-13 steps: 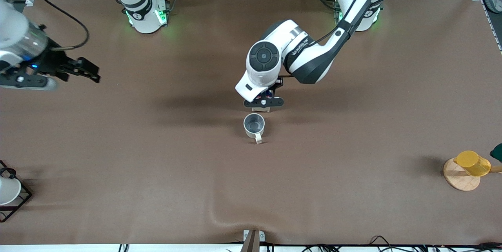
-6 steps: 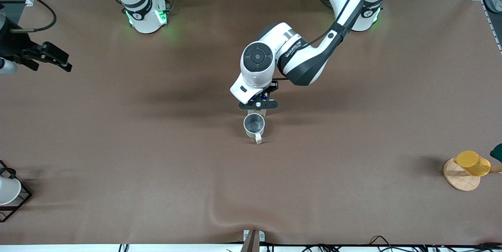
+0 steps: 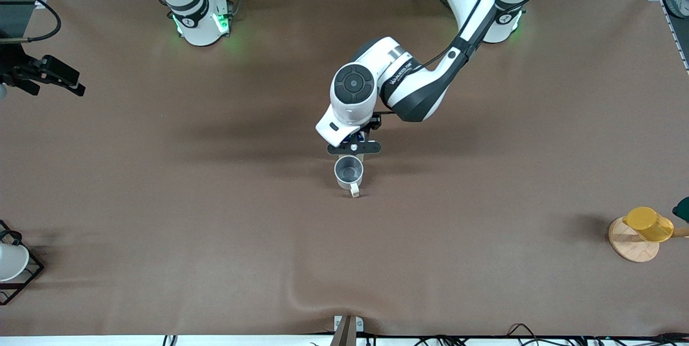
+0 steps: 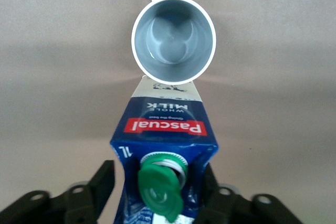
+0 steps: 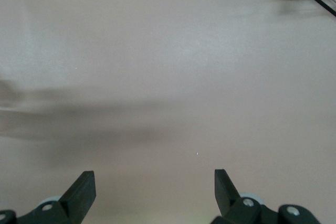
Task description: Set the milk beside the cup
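Note:
The milk (image 4: 163, 124), a dark blue carton with a red logo and a green cap, stands upright between the fingers of my left gripper (image 4: 157, 174), which is opening. In the front view only a pale sliver of the milk (image 3: 358, 157) shows under my left gripper (image 3: 353, 147). The cup (image 3: 349, 172), a cream-white mug with a grey inside, sits mid-table, just nearer the front camera than the milk; in the left wrist view the cup (image 4: 173, 38) is right beside the carton. My right gripper (image 3: 64, 78) is open and empty, raised at the right arm's end; it also shows in its wrist view (image 5: 155, 182).
A yellow cup (image 3: 648, 224) hangs on a wooden mug stand with a round base at the left arm's end. A black wire rack (image 3: 29, 273) with a white cup (image 3: 11, 261) stands at the right arm's end, near the front edge.
My left gripper has carried the milk closer to the cup. My right arm has pulled back toward its end of the table and risen.

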